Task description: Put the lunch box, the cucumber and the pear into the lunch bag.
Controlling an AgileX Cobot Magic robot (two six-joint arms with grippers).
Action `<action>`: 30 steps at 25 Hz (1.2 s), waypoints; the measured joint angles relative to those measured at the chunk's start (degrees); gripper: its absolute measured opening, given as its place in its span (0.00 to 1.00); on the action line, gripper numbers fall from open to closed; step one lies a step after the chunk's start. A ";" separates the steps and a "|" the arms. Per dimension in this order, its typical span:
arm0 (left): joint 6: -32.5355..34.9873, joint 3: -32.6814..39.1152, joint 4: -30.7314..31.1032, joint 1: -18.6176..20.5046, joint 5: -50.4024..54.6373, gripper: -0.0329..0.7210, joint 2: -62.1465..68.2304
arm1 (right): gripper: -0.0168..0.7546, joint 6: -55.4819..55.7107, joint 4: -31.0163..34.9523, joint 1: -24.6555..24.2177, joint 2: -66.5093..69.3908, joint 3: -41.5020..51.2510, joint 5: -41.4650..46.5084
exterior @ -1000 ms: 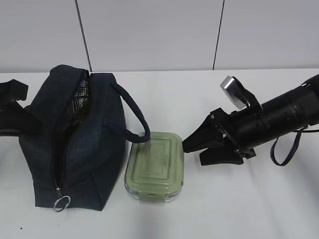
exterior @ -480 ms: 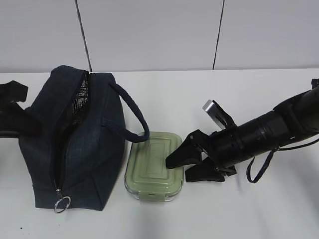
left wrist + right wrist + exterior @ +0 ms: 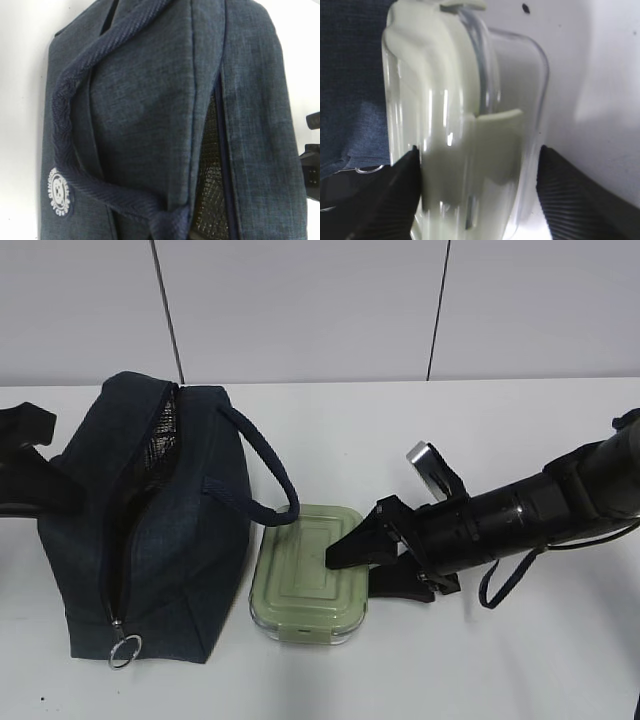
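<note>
The lunch box [image 3: 310, 573], with its pale sage-green ribbed lid and clear base, lies flat on the white worktop [image 3: 520, 660], just beside the right flank of the lunch bag [image 3: 150, 520]. Its long axis runs from the near edge of the worktop toward the back wall, roughly parallel to the bag's zipper line.

From the box outward to the right, my right end effector [image 3: 365, 565] comes in low and nearly level, pointing left at the box's right-hand long side. In the exterior view, one black finger reaches over the lid's right edge and the other sits lower, by the base at worktop level. In the right wrist view the box [image 3: 465, 120] fills the gap between the two ribbed fingers [image 3: 405, 185], one on the lid side and one on the clear base side. The end effector is spread wide and released; I cannot tell whether either pad already touches the box, and it is not yet clenched.

I judge the right arm far nearer to the box, so the grasp is its job.

The navy bag stands with its zipper open, a dark mesh lining showing. The left wrist view shows mostly the bag's fabric and a handle [image 3: 75, 150]. I cannot tell the left end effector's state.
</note>
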 joint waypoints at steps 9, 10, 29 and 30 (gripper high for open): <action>0.00 0.00 0.00 0.00 0.04 0.02 0.00 | 0.51 -1.25 0.54 0.00 0.00 0.00 1.28; 0.00 0.00 0.00 0.00 0.04 0.02 0.00 | 0.51 -1.25 0.54 0.00 0.08 0.00 1.41; 0.00 0.00 0.00 0.00 0.04 0.02 0.00 | 0.50 -1.98 -0.67 -11.41 0.37 0.00 5.63; 0.00 0.00 0.00 0.00 0.04 0.02 0.00 | 0.50 -1.98 -0.67 -12.06 0.37 -0.11 5.63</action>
